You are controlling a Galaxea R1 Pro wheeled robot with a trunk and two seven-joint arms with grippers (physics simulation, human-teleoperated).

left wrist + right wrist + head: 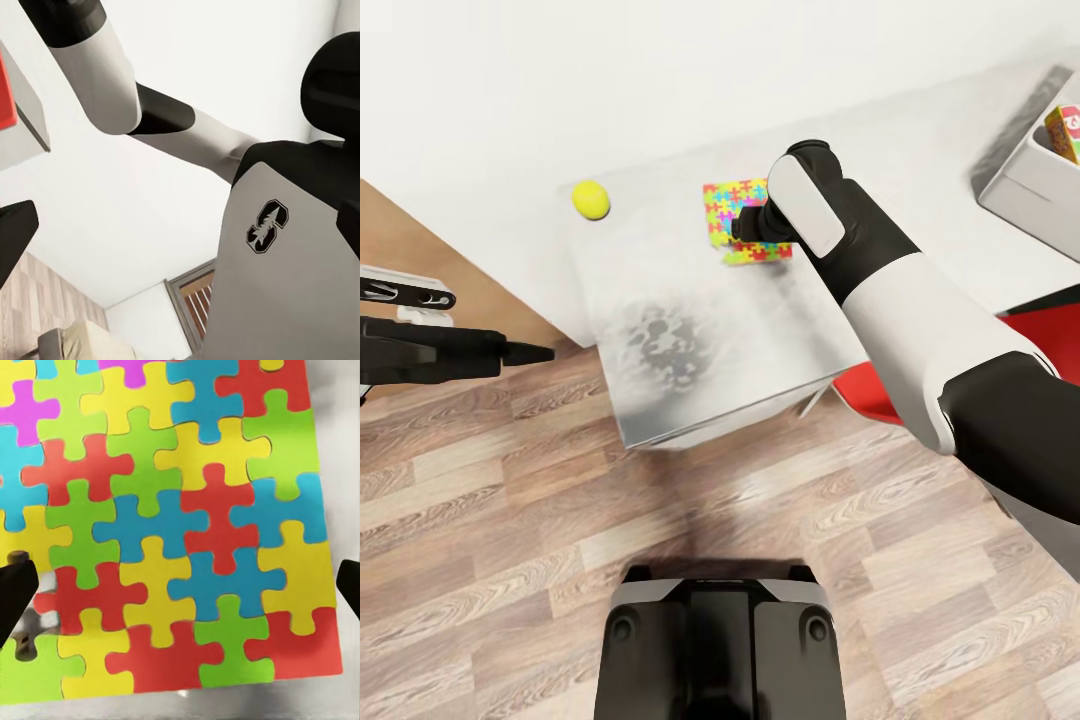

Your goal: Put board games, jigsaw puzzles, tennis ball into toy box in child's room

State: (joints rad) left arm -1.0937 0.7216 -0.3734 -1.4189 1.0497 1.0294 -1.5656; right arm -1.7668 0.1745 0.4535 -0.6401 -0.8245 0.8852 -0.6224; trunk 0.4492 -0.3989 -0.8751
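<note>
A jigsaw puzzle (732,203) (180,510) lies flat on the grey table (690,340). A second patterned edge (760,253) peeks out beneath it. My right gripper (745,226) (180,589) hovers directly over the puzzle, open, with a dark fingertip at each side. The yellow tennis ball (590,198) rests to the puzzle's left near the table's far corner. At the far right stands the light grey toy box (1020,185) with a board game (1066,132) leaning inside. My left gripper (510,335) hangs open over the floor, left of the table, holding nothing.
Something red (1050,335) sits low beside the table at the right. Wooden floor (510,520) spreads in front, with my base (720,640) on it. A white wall backs the table. The left wrist view looks across my torso (285,285) towards a beige bed (86,341).
</note>
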